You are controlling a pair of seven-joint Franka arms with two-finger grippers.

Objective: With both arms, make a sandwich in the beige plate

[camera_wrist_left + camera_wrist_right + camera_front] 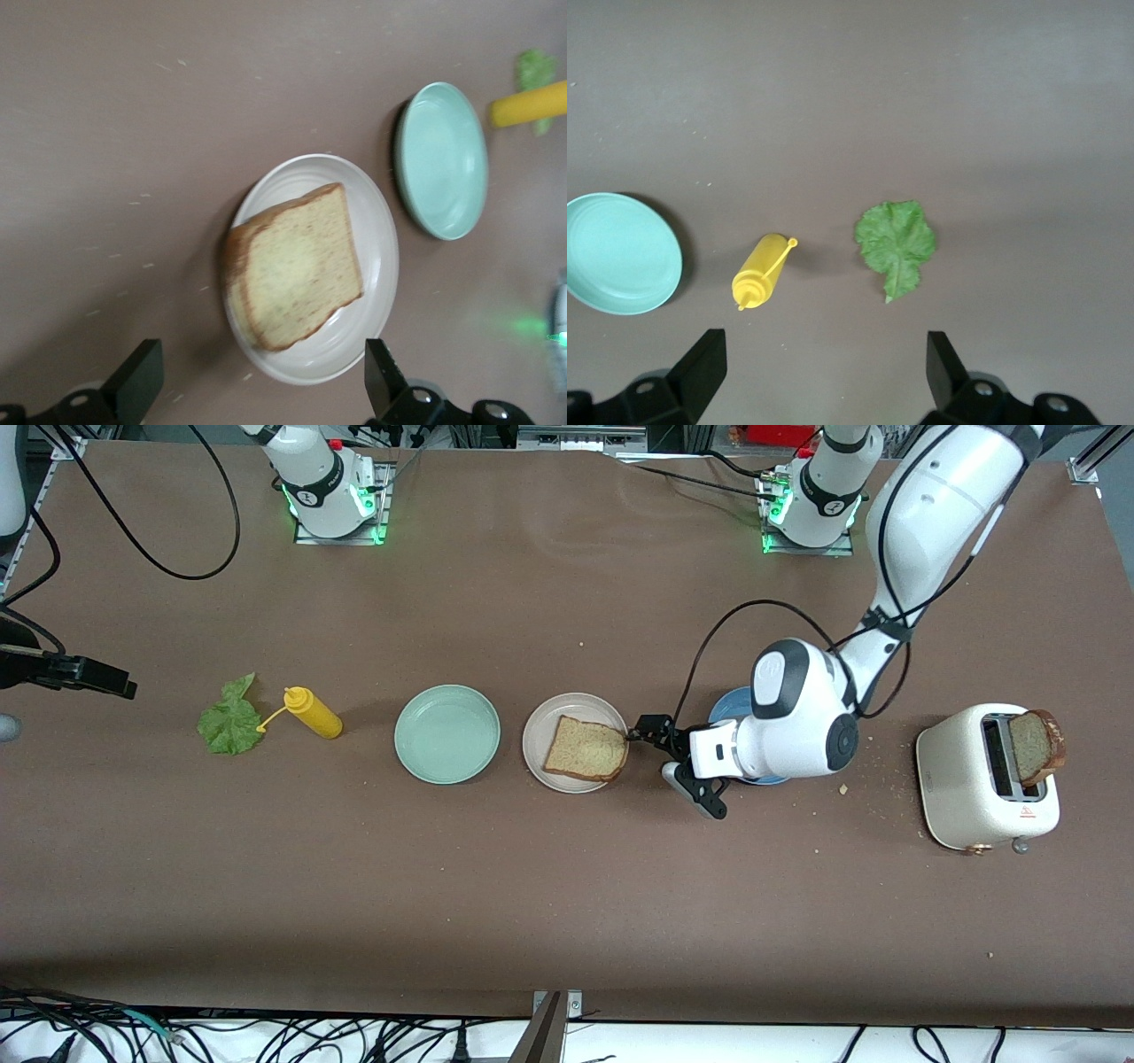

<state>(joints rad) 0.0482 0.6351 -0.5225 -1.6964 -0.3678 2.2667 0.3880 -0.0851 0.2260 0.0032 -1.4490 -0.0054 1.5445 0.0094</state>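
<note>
**One slice on the plate**

A square brown bread slice [585,749] lay in the round beige plate [541,731] mid-table. The left gripper [671,763] stood open beside the plate's rim. The right gripper [819,370] hung open over a crinkled green lettuce leaf [229,717].

A robotics lab: bolted arm bases [332,491], loose cables [133,1036], brown-covered table [567,903].

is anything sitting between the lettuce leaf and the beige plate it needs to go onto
Yes. On the table between the lettuce leaf and the beige plate lie the yellow squeeze bottle and the mint-green plate. Both are low, so a lifted leaf would likely pass over them.
</note>
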